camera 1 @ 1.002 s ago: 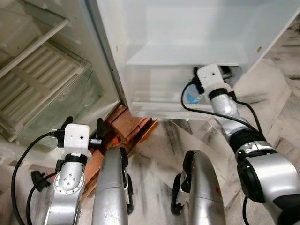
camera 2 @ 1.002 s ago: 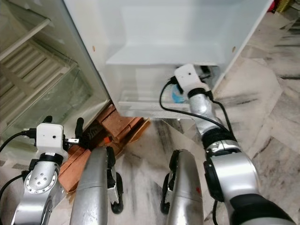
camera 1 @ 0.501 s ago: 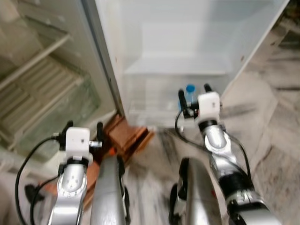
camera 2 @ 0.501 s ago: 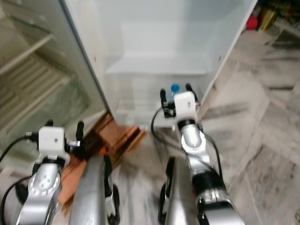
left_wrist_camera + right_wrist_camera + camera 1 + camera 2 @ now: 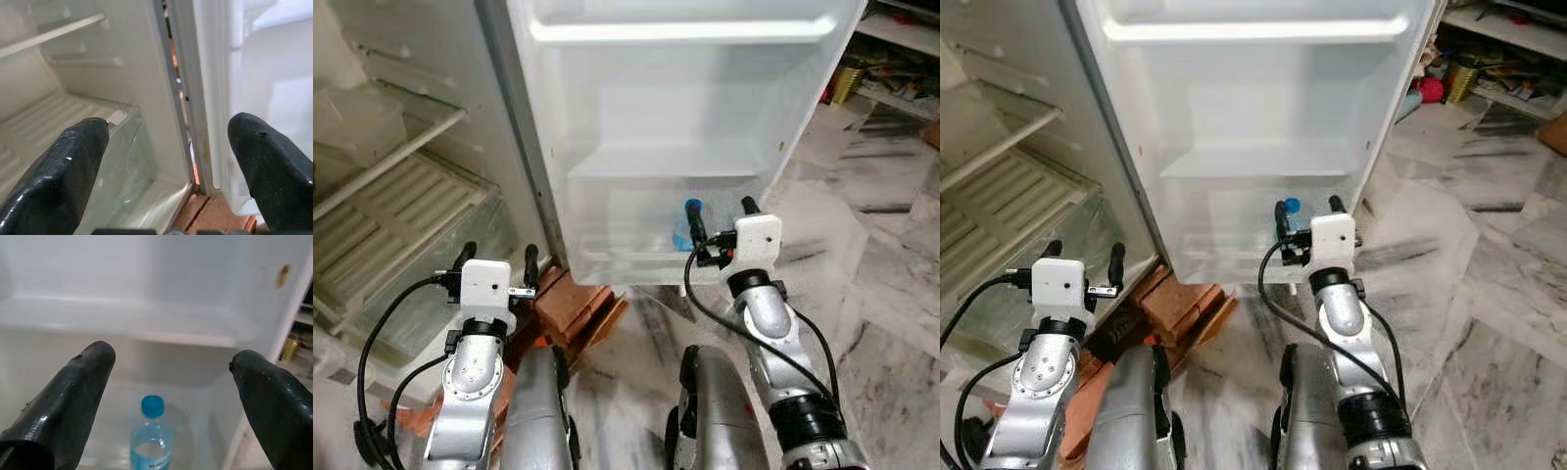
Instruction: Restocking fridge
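Bottle stocked in the door bin; the next item appears due.

The water bottle (image 5: 152, 440), clear with a blue cap, stands upright in the lowest bin of the fridge door (image 5: 685, 127), ahead of and below the right tool (image 5: 718, 227), spread wide and empty. The left tool (image 5: 495, 266) hovers spread by the fridge interior (image 5: 391, 196).

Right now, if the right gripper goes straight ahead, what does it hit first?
Probably the door's inner wall or the shelf ledge above the bottle. The right gripper is open, aimed slightly above the bottle's blue cap; depth is unclear.
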You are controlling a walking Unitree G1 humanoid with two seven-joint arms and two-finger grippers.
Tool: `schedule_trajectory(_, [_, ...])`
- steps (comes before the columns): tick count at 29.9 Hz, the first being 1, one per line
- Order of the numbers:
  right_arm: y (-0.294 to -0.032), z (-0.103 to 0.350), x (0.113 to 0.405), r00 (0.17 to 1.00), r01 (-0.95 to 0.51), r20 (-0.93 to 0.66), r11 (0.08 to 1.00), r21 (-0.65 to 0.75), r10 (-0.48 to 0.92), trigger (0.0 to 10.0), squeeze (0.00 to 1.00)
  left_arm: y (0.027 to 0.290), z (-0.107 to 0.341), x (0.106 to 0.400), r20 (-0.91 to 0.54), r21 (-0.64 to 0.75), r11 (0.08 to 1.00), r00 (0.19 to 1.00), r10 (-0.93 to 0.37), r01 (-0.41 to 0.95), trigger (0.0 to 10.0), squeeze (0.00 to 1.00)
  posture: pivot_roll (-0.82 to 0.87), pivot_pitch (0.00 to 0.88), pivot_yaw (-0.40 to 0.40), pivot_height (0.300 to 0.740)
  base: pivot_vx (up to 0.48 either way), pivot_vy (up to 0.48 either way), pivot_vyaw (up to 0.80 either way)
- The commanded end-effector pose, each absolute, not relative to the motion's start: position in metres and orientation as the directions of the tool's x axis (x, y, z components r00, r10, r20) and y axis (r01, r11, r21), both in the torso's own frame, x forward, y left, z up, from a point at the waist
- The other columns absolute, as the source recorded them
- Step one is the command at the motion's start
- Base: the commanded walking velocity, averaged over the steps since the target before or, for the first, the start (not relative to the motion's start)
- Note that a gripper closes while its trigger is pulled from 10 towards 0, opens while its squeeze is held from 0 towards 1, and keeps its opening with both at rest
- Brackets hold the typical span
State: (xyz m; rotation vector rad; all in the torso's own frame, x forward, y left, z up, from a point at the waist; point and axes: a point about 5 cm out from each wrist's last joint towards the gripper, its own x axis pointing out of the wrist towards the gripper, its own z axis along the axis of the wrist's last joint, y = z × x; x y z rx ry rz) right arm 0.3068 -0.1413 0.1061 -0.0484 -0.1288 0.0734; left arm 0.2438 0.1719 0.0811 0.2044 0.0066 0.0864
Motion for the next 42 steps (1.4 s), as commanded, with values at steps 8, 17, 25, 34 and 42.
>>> schedule_trajectory(8, [-0.129, 0.114, 0.311, 0.985, -0.111, 0.130, 0.993, -0.043, 0.116, 10.0, 0.00, 0.171, 0.089, 0.254, 0.045, 0.215, 0.973, 0.996, 0.071, -0.079, 10.0, 0.00, 0.13, 0.036, 0.007, 0.701, 0.000, 0.000, 0.00])
schedule_trajectory(17, [-0.142, 0.107, 0.308, 0.991, -0.092, 0.085, 0.992, -0.084, 0.099, 10.0, 0.00, 0.163, 0.084, 0.254, 0.035, 0.212, 0.974, 0.997, 0.070, -0.076, 10.0, 0.00, 0.11, 0.041, -0.001, 0.740, 0.000, 0.000, 0.00])
schedule_trajectory(25, [-0.147, 0.102, 0.301, 0.993, -0.085, 0.068, 0.992, -0.093, 0.092, 10.0, 0.00, 0.163, 0.077, 0.255, -0.026, 0.191, 0.978, 0.996, 0.087, -0.080, 10.0, 0.00, 0.12, 0.057, -0.001, 0.740, 0.000, 0.000, 0.00])
schedule_trajectory(34, [-0.149, 0.097, 0.297, 0.995, -0.087, 0.045, 0.989, -0.118, 0.093, 10.0, 0.00, 0.161, 0.079, 0.255, -0.031, 0.204, 0.976, 0.996, 0.089, -0.081, 10.0, 0.00, 0.12, 0.068, 0.002, 0.740, -0.178, -0.123, 0.00])
schedule_trajectory(42, [-0.149, 0.098, 0.298, 0.994, -0.086, 0.058, 0.986, -0.144, 0.095, 10.0, 0.00, 0.161, 0.078, 0.256, -0.041, 0.216, 0.973, 0.995, 0.088, -0.077, 10.0, 0.00, 0.12, 0.076, 0.005, 0.740, -0.286, -0.376, 0.00])
